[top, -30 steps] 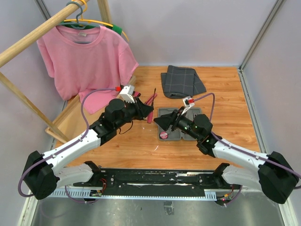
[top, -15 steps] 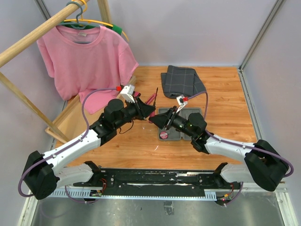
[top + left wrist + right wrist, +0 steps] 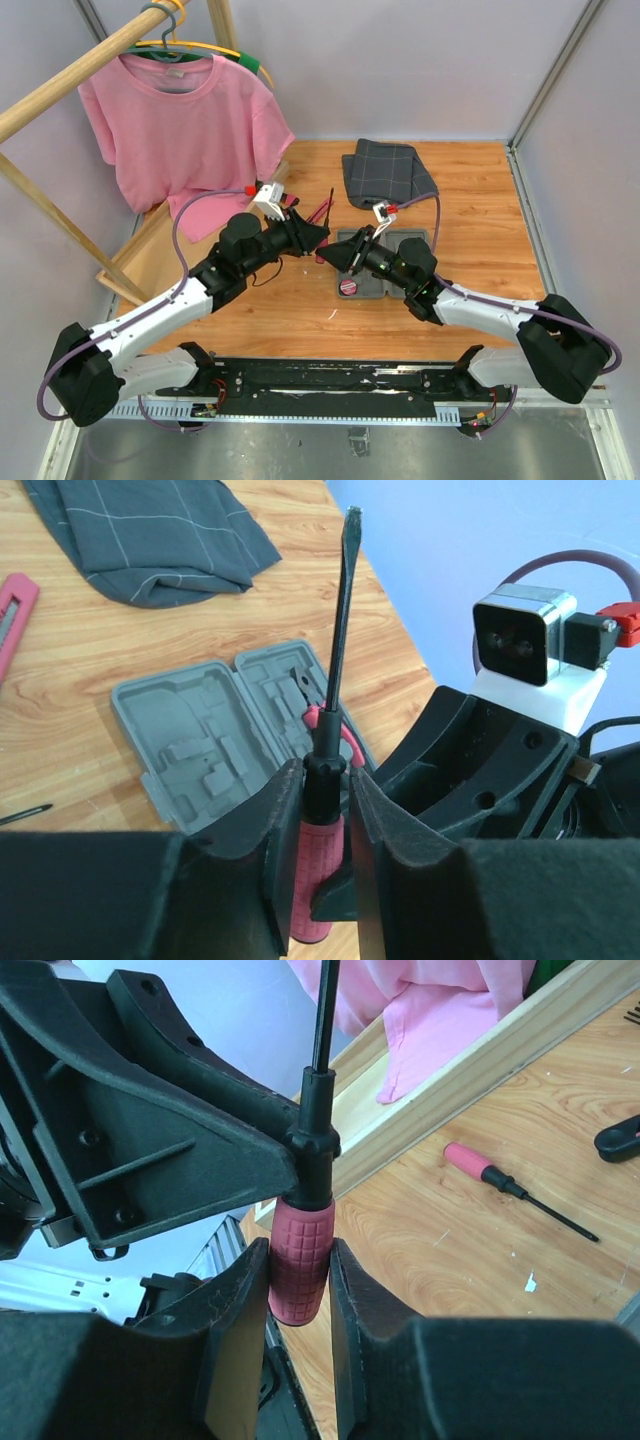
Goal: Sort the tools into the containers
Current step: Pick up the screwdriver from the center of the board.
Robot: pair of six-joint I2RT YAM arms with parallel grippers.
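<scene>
your right gripper [image 3: 298,1270] is now meeting the left gripper [image 3: 325,780] after swinging in from the tool case [image 3: 190,730]. both are clamping the red-handled screwdriver [image 3: 336,650], right on the grip, left on the black collar, holding it aloft over the middle of the worktop [image 3: 480,200], just left of the case.

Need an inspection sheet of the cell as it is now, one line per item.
Surface: wooden table, bare wood with light scuffs.
Job's things: red-handled screwdriver held by both grippers; grey tool case open on the table; small screwdriver and red cutter loose on the table.
Clutter: folded grey cloth behind the case.
Grippers: left gripper clamps the collar; right gripper is closed on the handle.
Cables: purple cable looped at the wrist, no snag seen.
Surroundings: pink T-shirt on wooden rack, far left.
</scene>
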